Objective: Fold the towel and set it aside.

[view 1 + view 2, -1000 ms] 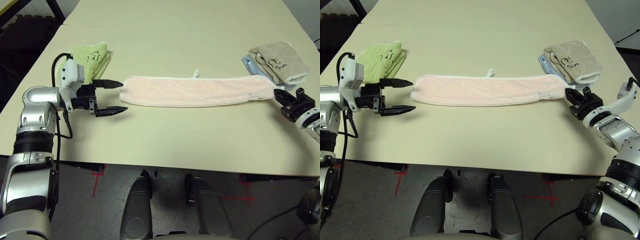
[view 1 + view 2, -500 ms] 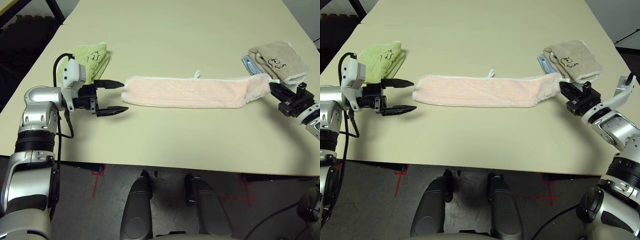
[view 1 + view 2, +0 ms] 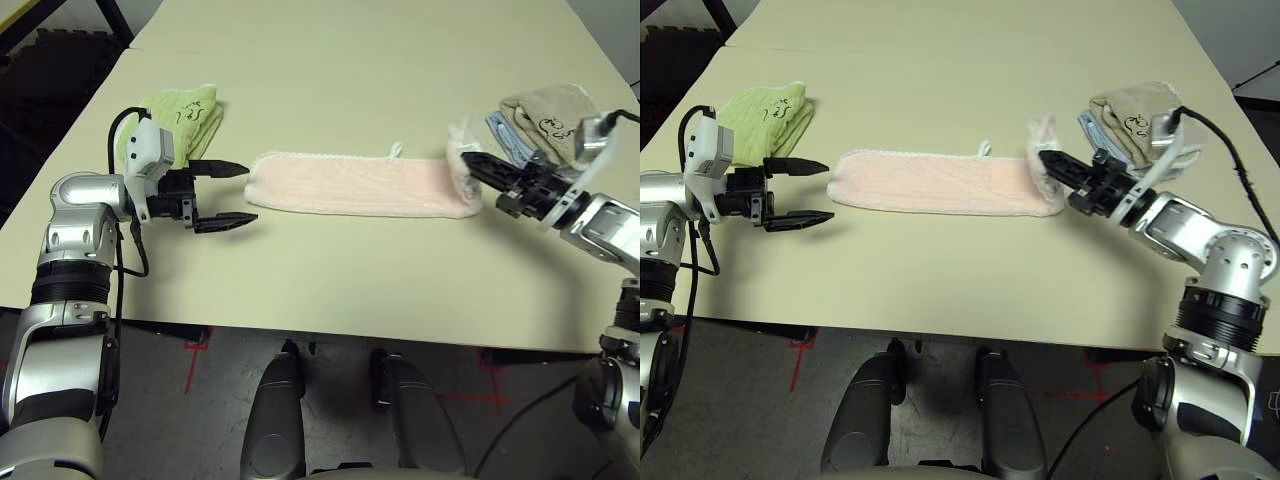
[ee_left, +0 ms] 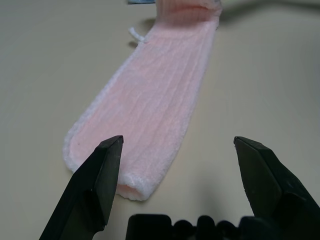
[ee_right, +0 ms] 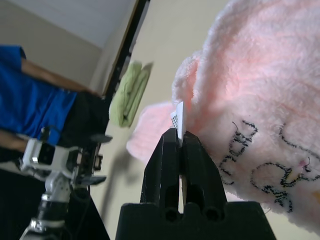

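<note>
The towel (image 3: 350, 185) is a pale pink strip with white edging, lying across the middle of the table. My right gripper (image 3: 468, 157) is shut on its right end, which is lifted off the table and curled back over the strip. In the right wrist view the fingers (image 5: 178, 132) pinch a small white tag and pink terry cloth (image 5: 260, 75). At the towel's left end my left gripper (image 3: 248, 192) stands open just above the table, a little short of the cloth. Its left finger partly hides that end (image 4: 145, 125) in the left wrist view.
A light green folded towel (image 3: 180, 120) lies behind my left gripper. Folded beige and blue towels (image 3: 550, 115) lie at the back right, close behind my right arm. The table's front edge (image 3: 330, 330) runs near me. A person in blue (image 5: 30, 115) stands beyond the table's left side.
My right gripper has carried the towel's right end up and leftward, so the strip on the table is shorter. The left arm has stayed put.
</note>
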Robot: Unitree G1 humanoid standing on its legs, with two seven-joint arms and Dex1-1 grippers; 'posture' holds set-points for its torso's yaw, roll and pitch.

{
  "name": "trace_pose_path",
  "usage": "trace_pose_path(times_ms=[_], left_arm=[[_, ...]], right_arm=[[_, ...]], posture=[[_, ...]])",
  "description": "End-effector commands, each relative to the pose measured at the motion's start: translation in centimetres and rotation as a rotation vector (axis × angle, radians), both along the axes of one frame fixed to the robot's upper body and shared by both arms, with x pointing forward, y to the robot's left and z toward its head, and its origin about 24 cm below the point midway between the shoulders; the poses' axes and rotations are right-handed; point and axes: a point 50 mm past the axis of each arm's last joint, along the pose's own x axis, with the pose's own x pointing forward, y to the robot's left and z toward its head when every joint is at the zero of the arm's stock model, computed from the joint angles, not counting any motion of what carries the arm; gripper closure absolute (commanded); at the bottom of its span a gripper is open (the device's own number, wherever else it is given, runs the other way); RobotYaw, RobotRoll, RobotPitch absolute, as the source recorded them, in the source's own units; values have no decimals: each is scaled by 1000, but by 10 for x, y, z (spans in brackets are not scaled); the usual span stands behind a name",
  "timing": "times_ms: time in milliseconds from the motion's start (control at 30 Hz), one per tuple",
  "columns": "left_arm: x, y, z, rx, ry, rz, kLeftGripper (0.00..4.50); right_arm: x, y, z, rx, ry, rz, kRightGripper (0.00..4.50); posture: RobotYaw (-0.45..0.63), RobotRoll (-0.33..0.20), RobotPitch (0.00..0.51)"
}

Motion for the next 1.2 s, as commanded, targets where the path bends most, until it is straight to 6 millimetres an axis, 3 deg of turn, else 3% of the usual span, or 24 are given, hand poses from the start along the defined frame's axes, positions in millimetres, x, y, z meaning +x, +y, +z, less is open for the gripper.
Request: trace_pose_path(times_ms=[33,433,767,967,1200], left_arm=[[0,-3,1,10,-8,-13,0],[-1,-3,1,12,-7,-10,0],[0,-4,2,10,-9,-9,0],[0,-3,2,15,-8,-4,0],[2,-5,1,10,-5,-3,0]], right_arm=[[1,10,-3,-53,10,38,4478],[3,43,-12,-120,25,157,4478],[15,61,-37,-261,107,73,4478],[12,62,-32,-314,34,133,2593],[7,64,-1,-351,-441,314,40]], posture=[[-3,0,206],[3,0,209],[4,0,209],[3,0,210],[-20,0,212]])
